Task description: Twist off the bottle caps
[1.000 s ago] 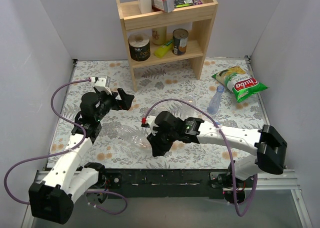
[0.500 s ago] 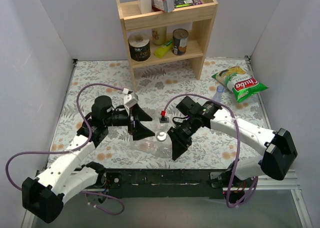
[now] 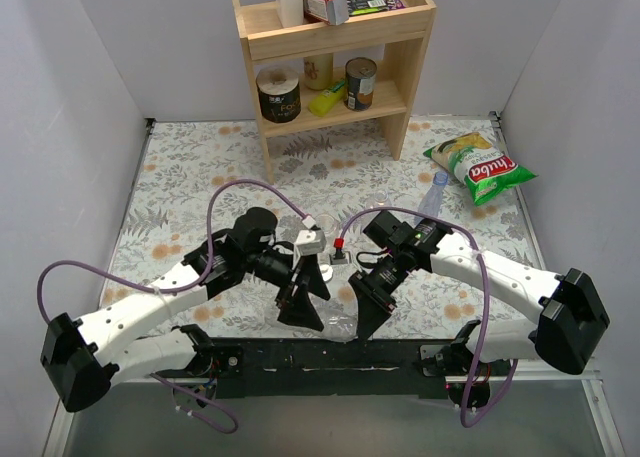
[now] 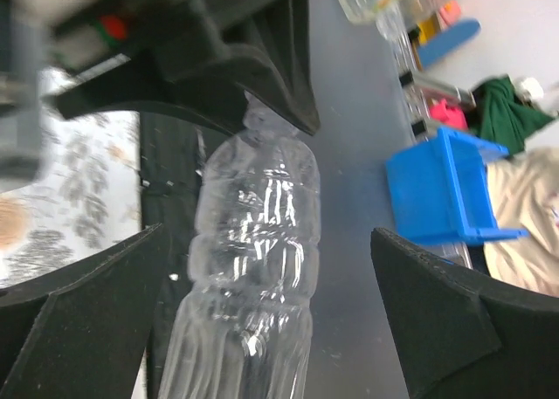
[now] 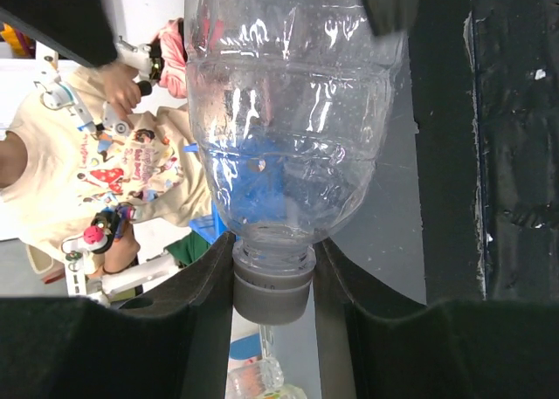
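Note:
A colourless crinkly bottle [image 4: 253, 242] hangs over the table's near edge between both grippers; in the top view it is a faint glint [image 3: 338, 323]. My right gripper [image 5: 272, 261] is shut on its greyish cap [image 5: 272, 294], fingers pressed on both sides, with the bottle body [image 5: 288, 128] reaching away from it. My left gripper [image 4: 268, 233] is open, its fingers wide apart on either side of the bottle body with clear gaps. In the top view the left gripper [image 3: 303, 302] and right gripper [image 3: 364, 305] face each other. A blue-tinted bottle [image 3: 431, 199] lies far right.
A wooden shelf [image 3: 335, 37] stands at the back with tin cans [image 3: 278, 94] and a yellow bottle [image 3: 327, 99]. A green chips bag [image 3: 480, 167] lies back right. Another clear bottle [image 3: 380, 201] lies near the blue-tinted one. The black front rail [image 3: 330, 357] runs below the grippers.
My left arm swung from the left to the table's front centre. My right gripper carried the bottle toward the near edge, and both grippers now meet around it.

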Robot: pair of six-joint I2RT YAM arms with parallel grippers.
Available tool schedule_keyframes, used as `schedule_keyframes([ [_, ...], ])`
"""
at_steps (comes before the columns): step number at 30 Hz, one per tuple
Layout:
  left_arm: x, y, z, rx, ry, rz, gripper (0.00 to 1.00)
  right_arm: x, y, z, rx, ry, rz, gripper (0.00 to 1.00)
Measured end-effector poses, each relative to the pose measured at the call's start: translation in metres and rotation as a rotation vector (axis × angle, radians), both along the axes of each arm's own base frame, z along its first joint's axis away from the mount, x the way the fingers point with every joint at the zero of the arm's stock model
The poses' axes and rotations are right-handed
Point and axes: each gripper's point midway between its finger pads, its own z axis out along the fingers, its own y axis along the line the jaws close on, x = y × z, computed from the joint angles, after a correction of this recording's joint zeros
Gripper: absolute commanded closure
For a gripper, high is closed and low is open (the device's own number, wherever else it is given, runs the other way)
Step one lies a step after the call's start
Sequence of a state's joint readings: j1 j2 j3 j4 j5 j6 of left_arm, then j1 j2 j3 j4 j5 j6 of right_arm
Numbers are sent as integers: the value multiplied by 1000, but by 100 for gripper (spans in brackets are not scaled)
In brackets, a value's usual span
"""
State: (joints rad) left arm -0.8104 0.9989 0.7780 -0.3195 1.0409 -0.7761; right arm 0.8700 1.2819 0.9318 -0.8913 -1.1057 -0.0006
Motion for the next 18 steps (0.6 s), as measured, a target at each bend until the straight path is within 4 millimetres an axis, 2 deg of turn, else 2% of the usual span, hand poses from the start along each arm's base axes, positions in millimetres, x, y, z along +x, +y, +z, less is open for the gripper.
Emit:
schedule_keyframes([
  [4, -21, -7, -18, 86, 23, -66, 2, -2, -1, 1, 2, 12, 1, 99],
  [8, -32, -10, -30, 138, 11, -99, 2, -4, -2, 3, 6, 23, 1, 99],
  [10, -36, -11, -34, 163, 13, -107, 7, -4, -3, 4, 4, 27, 0, 99],
  [12, -38, -11, -40, 191, 19, -113, 17, -4, -3, 4, 0, 31, -4, 99],
  [13, -40, -11, -43, 203, 20, -118, 29, -4, -3, 4, -3, 33, -6, 99],
  [15, -43, -12, -48, 222, 18, -129, 39, -4, -3, 4, -3, 34, -6, 99],
  [16, -43, -12, -51, 234, 15, -126, 49, -4, -3, 4, -7, 38, -7, 99],
  [18, -44, -12, -53, 242, 12, -130, 57, -4, -4, 3, -11, 37, -7, 99],
])
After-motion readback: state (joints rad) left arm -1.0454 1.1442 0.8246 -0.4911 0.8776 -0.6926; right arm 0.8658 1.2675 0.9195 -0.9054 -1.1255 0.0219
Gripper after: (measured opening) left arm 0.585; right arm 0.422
